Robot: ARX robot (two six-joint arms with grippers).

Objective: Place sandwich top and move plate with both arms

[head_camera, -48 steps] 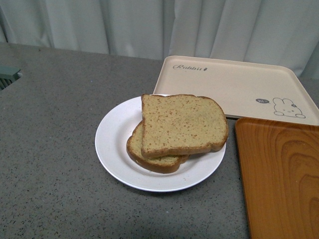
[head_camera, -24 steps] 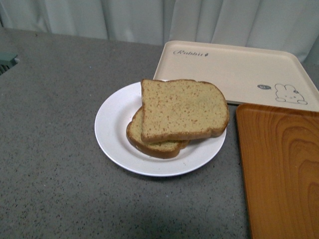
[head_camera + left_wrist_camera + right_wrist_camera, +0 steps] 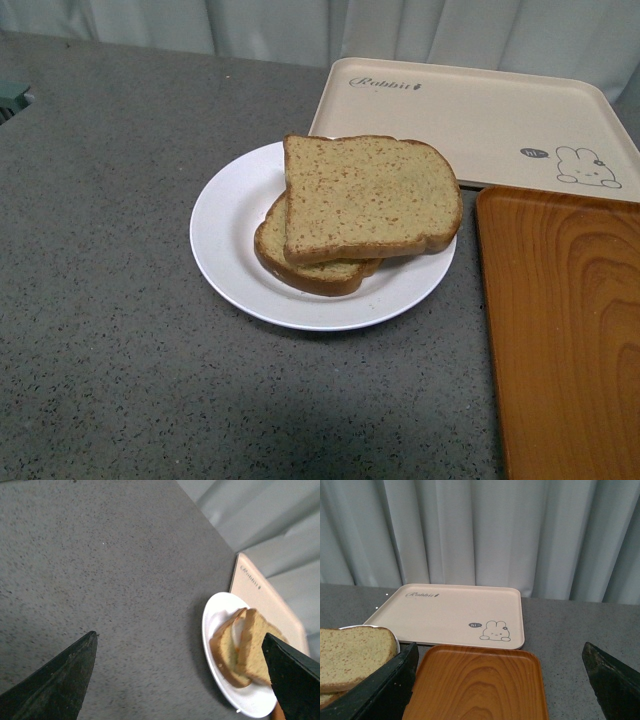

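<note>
Plainly the sandwich top (image 3: 365,195) is on: it lies flat over the lower slice (image 3: 310,275), skewed, its long axis running across the bench (image 3: 110,330) with the rounded end toward the orange tray (image 3: 560,320). Both slices sit on the white plate (image 3: 225,235), whose far rim is just beside the near corner of the beige rabbit tray (image 3: 480,110).

So the plate, I'd say, is what remains to move. It lies between the two hands. The left hand (image 3: 178,635) hangs over bare bench on the plate's left side, fingers spread wide and holding nothing. The right hand (image 3: 500,645) sits over by the trays on the plate's right side, equally wide and empty. Which is nearer I cannot tell.
</note>
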